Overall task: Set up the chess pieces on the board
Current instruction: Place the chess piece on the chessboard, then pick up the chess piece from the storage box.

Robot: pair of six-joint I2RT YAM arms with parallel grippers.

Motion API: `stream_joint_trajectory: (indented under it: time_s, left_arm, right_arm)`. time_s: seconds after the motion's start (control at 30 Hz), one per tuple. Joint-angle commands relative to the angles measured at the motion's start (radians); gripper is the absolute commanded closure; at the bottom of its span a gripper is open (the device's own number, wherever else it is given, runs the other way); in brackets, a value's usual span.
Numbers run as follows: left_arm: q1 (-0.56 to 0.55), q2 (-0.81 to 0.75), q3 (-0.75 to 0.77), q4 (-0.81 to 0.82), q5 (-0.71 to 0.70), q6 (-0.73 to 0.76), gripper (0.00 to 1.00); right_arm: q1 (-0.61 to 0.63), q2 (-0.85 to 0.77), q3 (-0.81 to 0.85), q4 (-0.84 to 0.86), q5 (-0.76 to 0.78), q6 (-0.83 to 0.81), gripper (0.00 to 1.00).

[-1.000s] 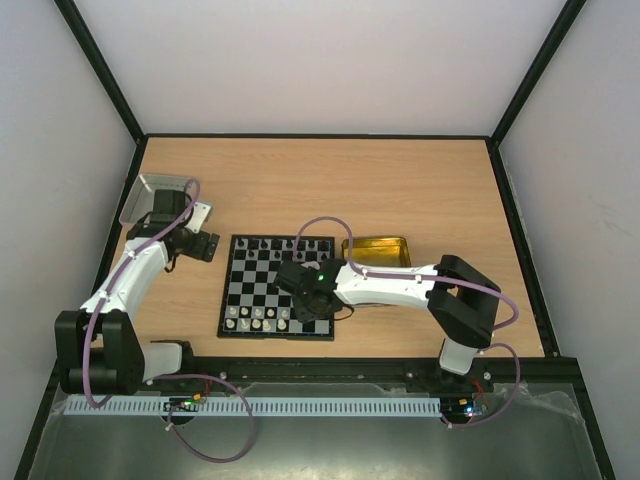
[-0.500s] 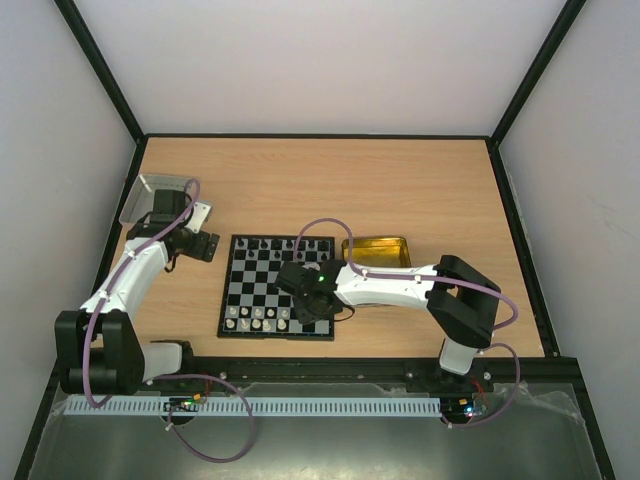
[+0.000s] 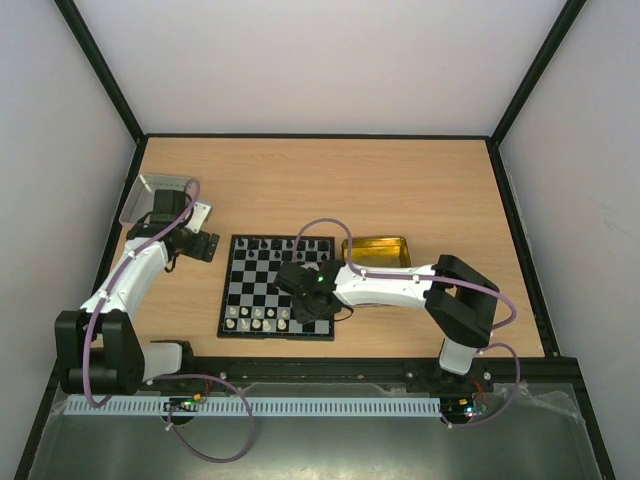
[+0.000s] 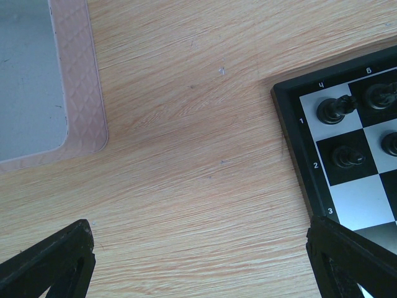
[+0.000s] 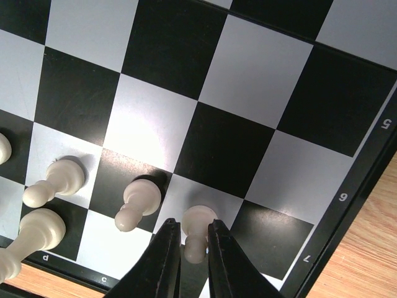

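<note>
The board [image 3: 262, 285] lies near the table's front, with black chess pieces [image 3: 272, 243] along its far edge and white ones [image 3: 252, 318] along its near edge. My right gripper [image 3: 310, 302] hangs over the board's near right corner. In the right wrist view its jaws [image 5: 193, 225] are closed narrowly around a white pawn [image 5: 198, 217] that stands on a light square of the board [image 5: 248, 81]. Two more white pawns [image 5: 139, 202] stand to its left. My left gripper [image 3: 205, 247] is wide open over bare wood [image 4: 200, 239], just left of the board's corner [image 4: 291, 143] and its black pieces [image 4: 334, 109].
A gold tin tray [image 3: 376, 250] sits just right of the board's far corner. A silver-grey tin lid [image 3: 155, 195] rests at the left wall, and its rim [image 4: 80, 93] shows in the left wrist view. Black frame rails border the table.
My right wrist has edged very slightly over the board's near right corner. The left arm has not moved.
</note>
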Motion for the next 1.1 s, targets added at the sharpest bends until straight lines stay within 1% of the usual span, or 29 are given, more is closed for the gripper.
stream_joint_trajectory:
  time_s: [0.0,0.17,0.37,0.6,0.8,0.93,1.07]
  left_arm:
    - [-0.001,-0.004,0.002,-0.004,-0.005,-0.002,0.07]
    - [-0.001,-0.006,0.001,-0.004,-0.005,-0.004,0.06]
    - [-0.001,-0.003,0.003,-0.003,0.002,-0.005,0.06]
    - [-0.001,-0.009,0.003,-0.007,0.001,-0.004,0.06]
    - [-0.001,-0.012,-0.003,-0.008,0.000,-0.002,0.06]
    - [-0.001,-0.010,0.004,-0.008,0.000,-0.002,0.06]
    - [-0.001,-0.006,0.013,-0.009,0.006,-0.002,0.07]
  right_arm:
    - [0.008,0.015,0.003,0.004,0.015,0.012,0.88]
    - [0.008,0.010,0.000,0.000,0.022,0.012,0.87]
    - [0.009,-0.010,0.012,-0.031,0.054,0.013,0.81]
    - [0.007,-0.014,0.075,-0.091,0.109,0.002,0.81]
    - [-0.002,-0.046,0.145,-0.167,0.192,0.000,0.81]
    - [-0.078,-0.122,0.132,-0.208,0.252,-0.004,0.81]
    - [-0.249,-0.247,0.007,-0.175,0.250,-0.015,0.81]
